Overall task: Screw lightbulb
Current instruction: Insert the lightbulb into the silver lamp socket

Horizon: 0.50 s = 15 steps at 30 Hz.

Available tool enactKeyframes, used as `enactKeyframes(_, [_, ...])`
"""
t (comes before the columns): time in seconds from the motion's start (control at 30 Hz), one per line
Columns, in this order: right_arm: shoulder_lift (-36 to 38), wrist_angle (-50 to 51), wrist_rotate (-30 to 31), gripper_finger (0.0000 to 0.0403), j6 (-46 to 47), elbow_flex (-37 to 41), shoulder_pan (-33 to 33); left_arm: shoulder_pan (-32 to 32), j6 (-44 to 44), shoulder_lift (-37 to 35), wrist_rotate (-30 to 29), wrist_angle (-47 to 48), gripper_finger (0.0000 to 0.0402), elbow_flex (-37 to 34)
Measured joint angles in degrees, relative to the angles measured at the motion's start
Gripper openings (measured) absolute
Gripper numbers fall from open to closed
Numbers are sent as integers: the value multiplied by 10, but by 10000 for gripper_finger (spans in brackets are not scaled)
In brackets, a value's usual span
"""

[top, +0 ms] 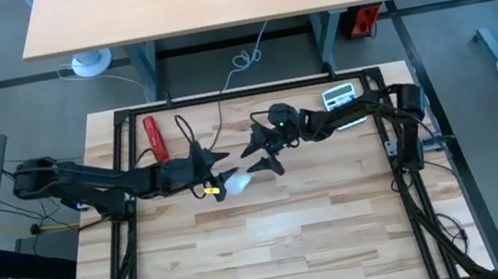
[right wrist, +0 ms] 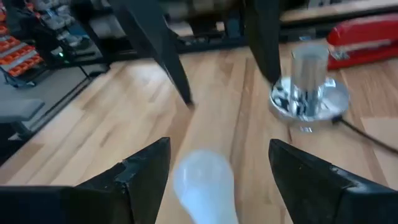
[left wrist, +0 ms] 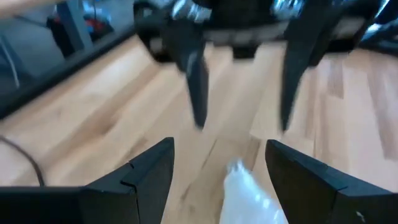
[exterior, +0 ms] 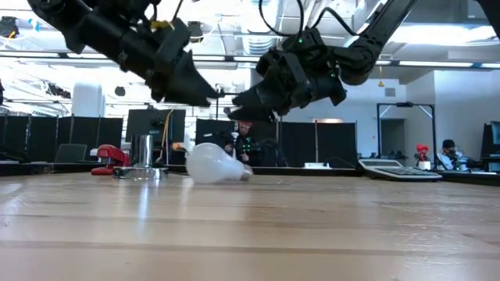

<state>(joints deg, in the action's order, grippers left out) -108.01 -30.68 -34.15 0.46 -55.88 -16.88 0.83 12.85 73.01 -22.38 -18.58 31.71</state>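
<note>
The lightbulb (top: 234, 183) lies on its side on the desk (top: 277, 246), loose, just above centre. Your left end effector (top: 211, 167) hangs at its 10 o'clock and your right end effector (top: 265, 150) at its 1 o'clock. Both are spread wide and hold nothing; in the low view both hang clear above the lightbulb (exterior: 214, 164), neither touching it.

The step in hand looks like the pick-up. Each wrist view shows the lightbulb (right wrist: 205, 180) between that arm's own fingers, so choose one arm and let the other wait clear. Close on the round glass, not on the silvery screw base (exterior: 244, 175), which must stay free to enter the thread. The glass is smooth and the bulb will likely roll, so come straight down and squeeze gently. The socket (top: 178, 182) stands at the bulb's 9 o'clock, close under the left arm. Bring the base upright over it before you turn.

Count: one lightbulb, one metal socket with its black cord, two end effectors. At the desk's far edge there is also one red tool (top: 154, 136) at 11 o'clock and one calculator (top: 341, 96) at 1 o'clock.
</note>
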Motion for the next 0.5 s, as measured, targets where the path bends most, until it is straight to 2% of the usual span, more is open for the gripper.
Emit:
enactKeyframes(0.13, [1, 26, 0, 280, 1, -2, 4, 8, 28, 2, -11, 41, 240, 0])
enactKeyframes(0.3, [1, 76, 0, 280, 0, -1, 14, 20, 55, -15, -64, 127, 240, -1])
enactKeyframes(0.4, [1, 98, 5, 280, 1, -1, 24, 22, 61, -49, -97, 163, 240, -1])
enactKeyframes(0.5, [1, 101, 45, 280, 17, -1, 32, 6, 64, -103, -146, 228, 235, -1])
